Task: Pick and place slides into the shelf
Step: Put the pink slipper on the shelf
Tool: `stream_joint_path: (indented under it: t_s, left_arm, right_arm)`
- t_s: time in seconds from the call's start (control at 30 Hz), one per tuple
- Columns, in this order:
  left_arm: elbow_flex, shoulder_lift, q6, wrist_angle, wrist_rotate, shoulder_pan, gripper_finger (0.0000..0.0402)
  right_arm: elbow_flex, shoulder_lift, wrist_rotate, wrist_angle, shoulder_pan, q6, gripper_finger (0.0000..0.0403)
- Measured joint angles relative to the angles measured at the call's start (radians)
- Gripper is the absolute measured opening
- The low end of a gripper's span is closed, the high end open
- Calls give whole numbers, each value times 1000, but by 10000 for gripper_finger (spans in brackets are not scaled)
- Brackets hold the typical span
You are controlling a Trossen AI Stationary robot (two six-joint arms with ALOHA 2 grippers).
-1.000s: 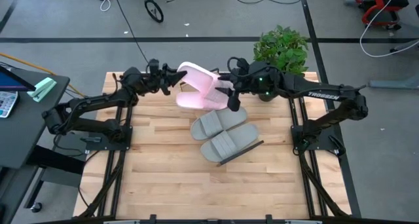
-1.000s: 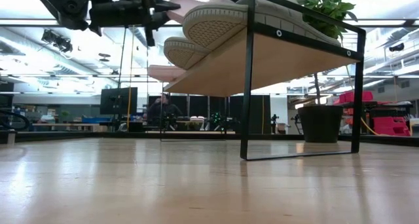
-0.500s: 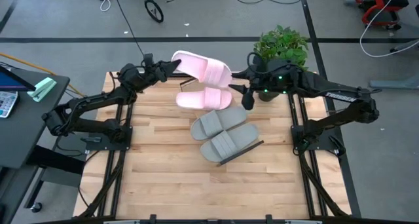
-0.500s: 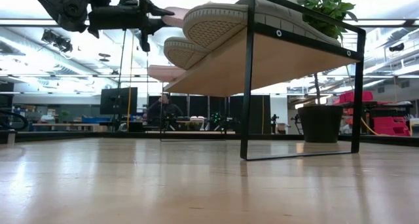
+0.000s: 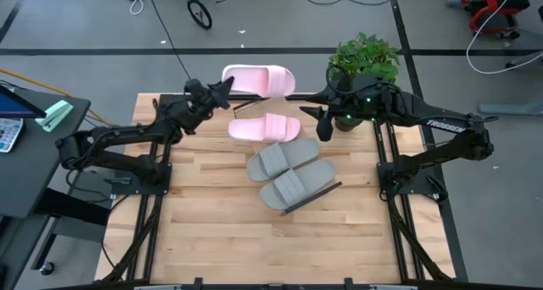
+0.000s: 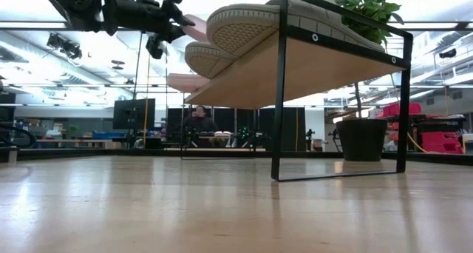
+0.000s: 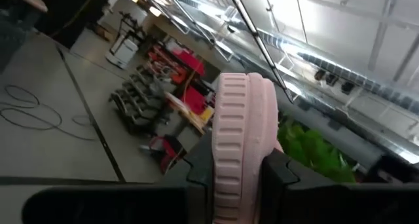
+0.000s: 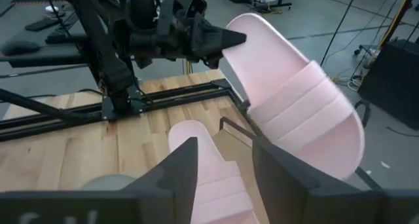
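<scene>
Pale pink slide sandal (image 5: 259,79): held aloft at shelf's far end, pinched at heel.
Left gripper (image 5: 222,89): clamped on that sandal's edge.
Light-wood shelf with black frame (image 5: 327,191): carried three sandals.
Right gripper (image 5: 316,125): empty, fingers spread, beside shelf.

The pink slide (image 8: 298,112) looks like soft matt foam, with a ribbed edge. The grey slides (image 5: 288,173) seem matt too, their soles (image 6: 244,27) finely patterned. The shelf (image 6: 310,64) is smooth light wood in a thin black metal frame. The tabletop (image 5: 229,214) is glossy plank wood.
</scene>
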Motion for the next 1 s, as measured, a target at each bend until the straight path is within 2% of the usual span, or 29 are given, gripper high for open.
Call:
stream_joint_path:
  t_s: [0.17,0.3,0.6,0.83,1.0]
  left_arm:
    - [-32,0,6,0,-7,-35,68]
    - [-91,0,30,6,-57,-56,68]
    - [-245,0,-43,204,-180,-73,68]
    - [-256,0,-77,210,-198,-114,67]
    - [-256,8,-120,200,-272,-139,67]
  right_arm:
    - [0,0,0,0,0,0,142]
    - [0,0,0,0,0,1,141]
    - [0,0,-15,0,0,34,141]
    - [0,1,-16,0,0,44,141]
    - [0,1,-16,1,0,50,141]
